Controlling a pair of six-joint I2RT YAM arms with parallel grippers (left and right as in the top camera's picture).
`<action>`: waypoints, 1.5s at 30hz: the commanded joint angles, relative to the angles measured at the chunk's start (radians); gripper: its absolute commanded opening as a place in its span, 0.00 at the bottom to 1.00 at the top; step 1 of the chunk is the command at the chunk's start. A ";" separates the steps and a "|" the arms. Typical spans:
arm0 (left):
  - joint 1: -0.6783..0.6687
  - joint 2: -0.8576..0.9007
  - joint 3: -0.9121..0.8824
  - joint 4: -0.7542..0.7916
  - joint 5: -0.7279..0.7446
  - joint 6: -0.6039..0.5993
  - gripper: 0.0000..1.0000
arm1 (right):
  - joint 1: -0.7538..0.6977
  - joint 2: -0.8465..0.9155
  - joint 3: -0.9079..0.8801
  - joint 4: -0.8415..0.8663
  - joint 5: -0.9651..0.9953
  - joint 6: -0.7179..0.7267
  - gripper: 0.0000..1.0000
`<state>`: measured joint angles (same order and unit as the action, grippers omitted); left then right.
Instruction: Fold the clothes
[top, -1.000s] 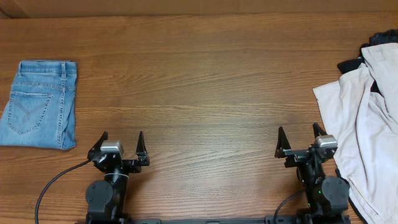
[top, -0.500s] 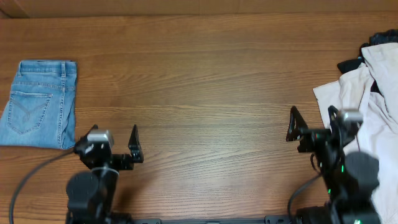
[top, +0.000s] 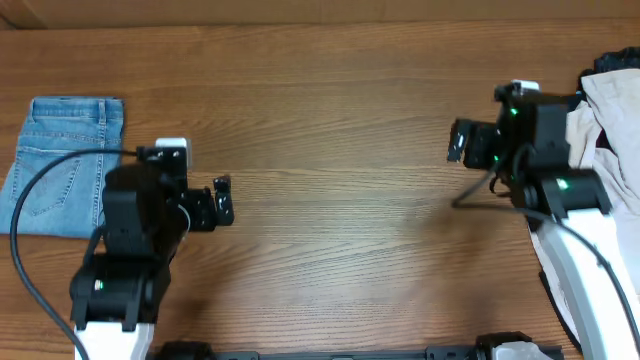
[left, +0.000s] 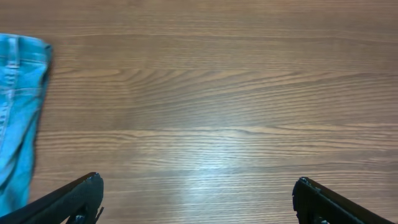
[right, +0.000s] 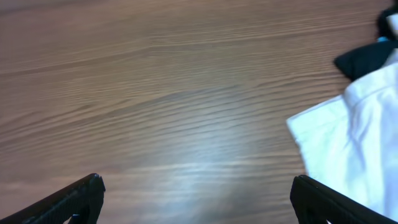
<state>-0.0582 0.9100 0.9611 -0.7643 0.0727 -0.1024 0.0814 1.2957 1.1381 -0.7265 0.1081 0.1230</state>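
Left wrist view: the left gripper (left: 198, 182) has its jaws spread wide and released, with one dark finger (left: 68, 202) at the lower left corner and the other at the lower right, and nothing between them but bare wood. The jaws hang above the counter (left: 217, 93), whose grain runs left to right. At the left edge of this view lies a folded blue denim piece (left: 18, 112), well apart from the jaws and touching neither finger.

In the right wrist view, the right gripper (right: 196, 180) is likewise released, its two fingers (right: 329, 202) far apart at the bottom corners and nothing held. The wood under it is bare. To the right of the jaws, a corner of the pale beige shorts (right: 354, 143) spreads flat on the counter, near the right finger but not touching it as far as the view shows. Just beyond the shorts, toward the far right corner, a dark garment (right: 364, 59) lies against them; whether it rests over or under the beige cloth cannot be told.

From overhead, both arms reach out over the counter, the left one beside the denim piece at the left side, the right one beside the heap of clothes at the right edge. The beige shorts lie rumpled there, partly hidden by the right arm and running out of view. The middle of the counter between the two arms shows only wood.
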 joint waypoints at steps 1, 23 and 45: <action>0.006 0.031 0.033 0.004 0.051 -0.010 1.00 | -0.032 0.084 0.032 0.042 0.170 0.001 1.00; 0.006 0.187 0.033 0.037 0.051 -0.010 1.00 | -0.268 0.586 0.031 0.248 0.193 -0.150 1.00; 0.006 0.214 0.033 0.066 0.051 -0.010 1.00 | -0.312 0.658 0.033 0.270 0.205 -0.149 0.04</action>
<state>-0.0582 1.1198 0.9691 -0.7036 0.1059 -0.1024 -0.2276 1.9556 1.1557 -0.4469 0.3054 -0.0257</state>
